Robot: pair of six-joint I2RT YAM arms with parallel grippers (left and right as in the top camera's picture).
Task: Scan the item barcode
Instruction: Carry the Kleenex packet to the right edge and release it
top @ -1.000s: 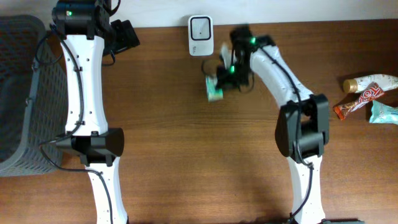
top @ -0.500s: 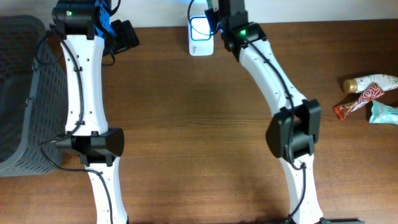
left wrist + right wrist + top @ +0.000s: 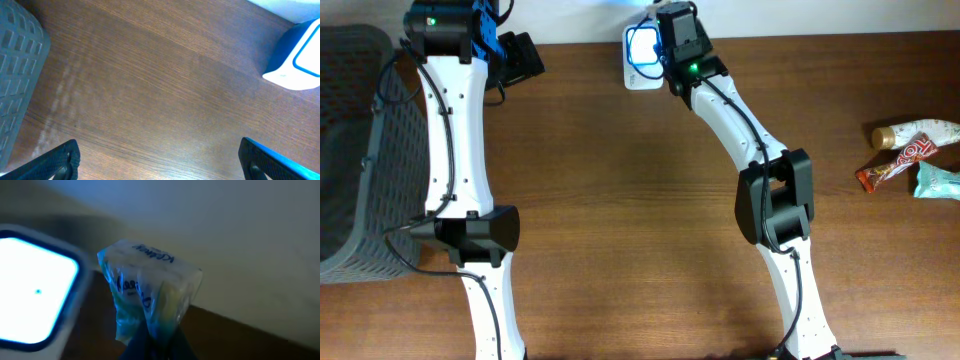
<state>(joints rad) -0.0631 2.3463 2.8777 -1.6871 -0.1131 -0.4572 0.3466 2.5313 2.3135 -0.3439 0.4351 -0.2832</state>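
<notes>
Half-hidden R gripper clamps tissue pack, dim blue; L gripper spread wide, empty

A mock shop checkout, built as a robot test station, is suggested. A white barcode scanner with a blue-lit face is stood at the top centre of a wood-grain worktop. A grey plastic basket is placed at the left edge and packaged snacks are laid at the right edge — shop goods. A plain pale wall is seen along the top. The left arm and right arm are mounted at the lower edge — lab kit.
</notes>
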